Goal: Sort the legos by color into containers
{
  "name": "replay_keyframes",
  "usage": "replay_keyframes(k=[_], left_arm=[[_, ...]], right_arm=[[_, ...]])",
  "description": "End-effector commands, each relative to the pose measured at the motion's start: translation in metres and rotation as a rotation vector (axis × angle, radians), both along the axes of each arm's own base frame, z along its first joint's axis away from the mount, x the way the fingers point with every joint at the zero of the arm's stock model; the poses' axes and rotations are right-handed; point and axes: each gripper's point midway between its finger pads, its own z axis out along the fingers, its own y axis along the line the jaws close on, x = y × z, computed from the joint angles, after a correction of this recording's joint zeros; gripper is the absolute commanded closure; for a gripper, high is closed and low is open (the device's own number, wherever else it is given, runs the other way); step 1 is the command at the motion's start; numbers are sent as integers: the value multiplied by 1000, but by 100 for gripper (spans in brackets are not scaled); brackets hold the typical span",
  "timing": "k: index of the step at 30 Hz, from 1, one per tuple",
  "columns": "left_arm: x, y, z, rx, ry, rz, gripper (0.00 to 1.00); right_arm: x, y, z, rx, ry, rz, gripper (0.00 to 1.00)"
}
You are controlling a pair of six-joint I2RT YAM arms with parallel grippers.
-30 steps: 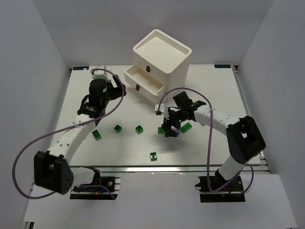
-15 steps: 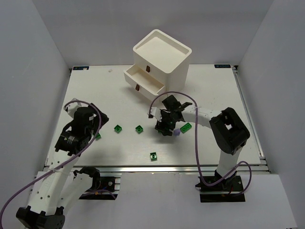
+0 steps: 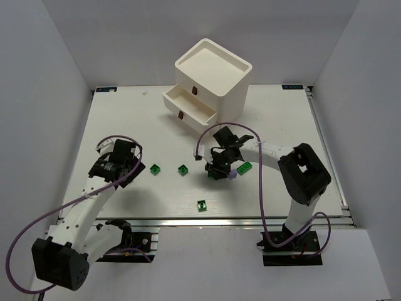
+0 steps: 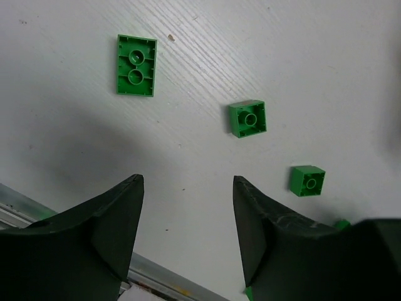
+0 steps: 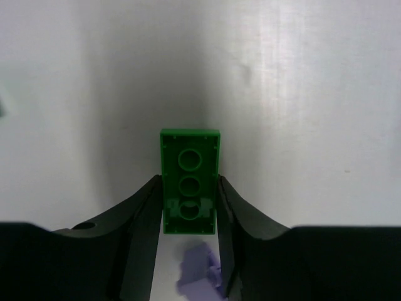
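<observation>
Here the flat green brick (image 5: 190, 157) lies underside up on the table (image 3: 282, 125), right of the middle. The right gripper (image 5: 189, 188) has its jaws close along both long sides, likely to carry it to the open drawer (image 3: 188, 101) of the white cabinet (image 3: 213, 75) at the far side, though I cannot tell whether they pinch it yet. A lavender brick (image 5: 200, 269) lies just beside its end, while the left gripper (image 4: 188, 185), jaws apart and holding nothing, hovers at the near left short of 3 green bricks (image 4: 247, 119); no writing is readable.

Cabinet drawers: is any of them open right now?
Open: one drawer stands pulled out from the white cabinet, its pale inside showing in the top view. Nothing shows inside it.
</observation>
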Motion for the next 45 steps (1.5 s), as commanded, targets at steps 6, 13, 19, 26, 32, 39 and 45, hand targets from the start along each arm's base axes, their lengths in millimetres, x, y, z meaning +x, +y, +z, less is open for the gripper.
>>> replay_keyframes(k=[6,13,19,26,32,39,45], left_arm=[[16,16,-28,44,108,6,18],[25,35,-38,74,166,-2,7],[32,36,-44,37,152,-52,3],[37,31,-42,3,102,-131,2],[30,32,-52,-10,129,-144,2],[26,37,-64,4,163,-136,2],[33,44,-75,41,213,-136,5]], right_arm=[[-5,49,177,319,-67,124,100],[115,71,254,361,-357,-298,100],[189,66,245,273,-538,-525,100],[218,63,218,216,-591,-577,100],[211,69,201,207,-519,-546,51],[183,66,227,286,-446,-525,37],[151,58,265,406,-392,-488,37]])
